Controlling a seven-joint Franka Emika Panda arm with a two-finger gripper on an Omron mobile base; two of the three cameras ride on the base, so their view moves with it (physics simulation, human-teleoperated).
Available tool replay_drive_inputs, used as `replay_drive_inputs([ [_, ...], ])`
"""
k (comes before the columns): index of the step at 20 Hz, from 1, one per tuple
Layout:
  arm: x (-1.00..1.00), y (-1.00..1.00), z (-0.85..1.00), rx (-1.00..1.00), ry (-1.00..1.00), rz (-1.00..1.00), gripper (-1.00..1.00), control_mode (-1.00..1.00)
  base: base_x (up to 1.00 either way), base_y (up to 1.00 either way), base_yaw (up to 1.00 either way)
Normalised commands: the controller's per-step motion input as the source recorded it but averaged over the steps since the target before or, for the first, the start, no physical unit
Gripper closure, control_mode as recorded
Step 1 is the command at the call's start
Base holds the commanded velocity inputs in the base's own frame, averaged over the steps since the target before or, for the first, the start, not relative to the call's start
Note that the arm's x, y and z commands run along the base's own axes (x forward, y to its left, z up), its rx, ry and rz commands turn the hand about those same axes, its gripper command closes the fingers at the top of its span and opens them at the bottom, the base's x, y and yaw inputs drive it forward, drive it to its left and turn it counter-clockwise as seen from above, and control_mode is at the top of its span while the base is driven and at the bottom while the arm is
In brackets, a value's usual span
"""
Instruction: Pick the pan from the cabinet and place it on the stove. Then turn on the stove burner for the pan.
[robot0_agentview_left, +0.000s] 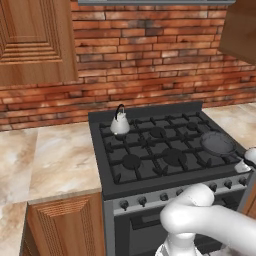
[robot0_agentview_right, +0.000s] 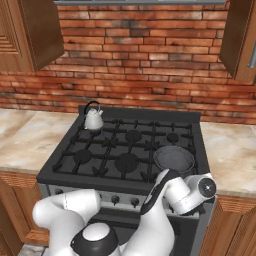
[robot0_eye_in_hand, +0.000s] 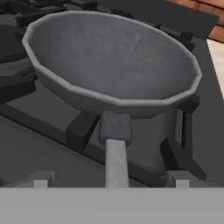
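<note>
1. While the arm leans in low at the range's front right, the pan (robot0_eye_in_hand: 113, 57) sits on the stove (robot0_agentview_left: 150, 150), on the grate at about 4 o'clock of the cooktop, level and resting on its own base.
2. Its handle (robot0_eye_in_hand: 116, 162) points to 6 o'clock in the hand view, straight back at the end effector (robot0_eye_in_hand: 111, 179), which I judge suits a grasp made from the front.
3. That end effector stands open: each fingertip (robot0_eye_in_hand: 41, 178) is well to one side of the handle with bare gaps between, so nothing is gripped.
4. A small kettle (robot0_agentview_left: 119, 122) occupies the burner at 10 o'clock, well apart from the pan, which likely explains the choice of the near right burner.
5. Placement looks finished to me; the knobs (robot0_agentview_right: 115, 199) along the front, at 6 o'clock, are not yet touched.
</note>
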Motion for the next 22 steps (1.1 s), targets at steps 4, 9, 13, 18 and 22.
replay_drive_inputs([
  [4,-0.14,0.0,0.21,0.0,-0.02,0.0,-1.0,-1.0,0.0,0.0,0.0],
  [9,-0.21,0.0,0.3,0.0,-0.04,0.0,-1.0,-1.0,0.0,0.0,0.0],
  [13,-0.26,0.05,0.27,0.0,-0.03,0.0,-1.0,-1.0,0.0,0.0,0.0],
  [18,-0.42,0.16,0.29,0.0,-0.04,0.0,-1.0,-1.0,0.0,0.0,0.0],
  [22,-0.52,0.34,0.31,0.0,-0.04,0.0,-1.0,-1.0,0.0,0.0,0.0],
])
